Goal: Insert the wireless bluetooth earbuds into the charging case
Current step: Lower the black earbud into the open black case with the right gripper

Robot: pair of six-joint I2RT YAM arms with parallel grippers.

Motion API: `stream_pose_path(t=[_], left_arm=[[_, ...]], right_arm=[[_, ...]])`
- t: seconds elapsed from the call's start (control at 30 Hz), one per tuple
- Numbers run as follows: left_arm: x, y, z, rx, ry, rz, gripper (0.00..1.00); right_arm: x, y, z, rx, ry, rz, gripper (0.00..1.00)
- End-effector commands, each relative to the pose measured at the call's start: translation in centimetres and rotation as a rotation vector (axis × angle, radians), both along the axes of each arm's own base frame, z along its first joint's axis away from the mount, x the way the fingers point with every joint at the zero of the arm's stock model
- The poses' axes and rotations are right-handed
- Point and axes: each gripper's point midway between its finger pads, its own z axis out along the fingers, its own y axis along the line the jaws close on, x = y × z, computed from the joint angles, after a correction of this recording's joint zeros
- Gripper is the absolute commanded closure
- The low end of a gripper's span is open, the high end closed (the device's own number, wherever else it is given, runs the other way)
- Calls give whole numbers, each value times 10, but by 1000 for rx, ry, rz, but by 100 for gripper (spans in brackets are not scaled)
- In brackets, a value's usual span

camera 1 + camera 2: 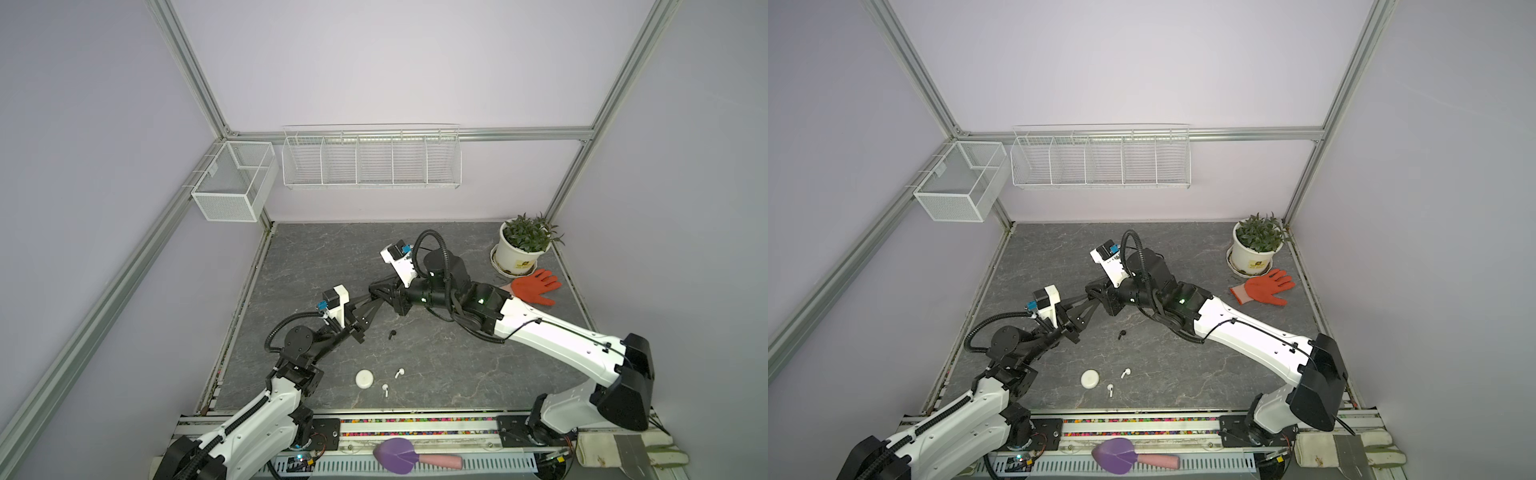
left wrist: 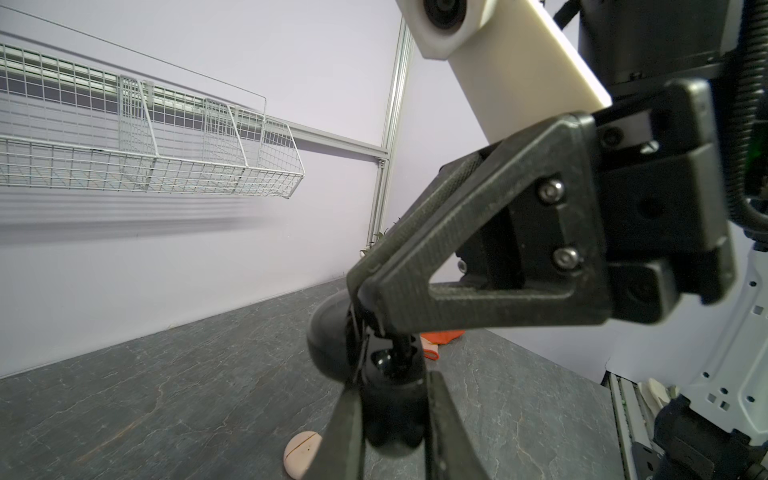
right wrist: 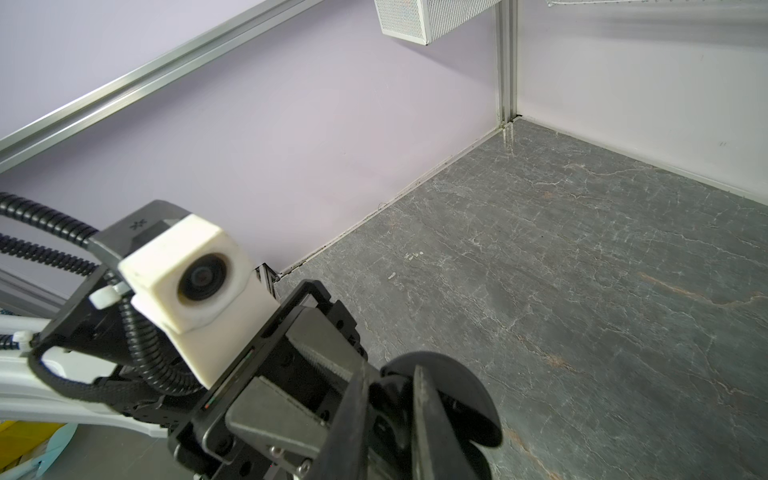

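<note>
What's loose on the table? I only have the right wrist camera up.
Observer: Two white earbuds lie near the front of the table, beside a round white case but not touching it.
Operator: Any black ones down there?
Observer: One black earbud lies alone, nearer the middle.
Operator: Any other case?
Observer: The left wrist view shows a pale pink case lying flat; both top views hide it.

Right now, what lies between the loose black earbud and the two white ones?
Nothing: bare grey tabletop separates the black earbud from the white earbuds, seen in both top views.
</note>
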Motion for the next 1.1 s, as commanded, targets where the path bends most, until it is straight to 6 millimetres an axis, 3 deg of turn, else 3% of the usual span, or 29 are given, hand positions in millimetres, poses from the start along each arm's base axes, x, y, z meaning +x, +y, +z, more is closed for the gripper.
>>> stream_pose_path(t=[0.0,0.4,0.73,1.07], left_arm=[[-7,1,17,-23,-71,-7,100],[-9,4,16,-29,-75,-3,100],[-10,4,19,-36,-82,0,100],[-9,5,18,-34,-81,7,100]], right_arm=[[-6,2,-10,-21,7,30,92],[-1,-4,5,30,-42,-26,93],[-9,0,4,35,-26,13,93],[-7,0,-4,-5,-24,5,81]])
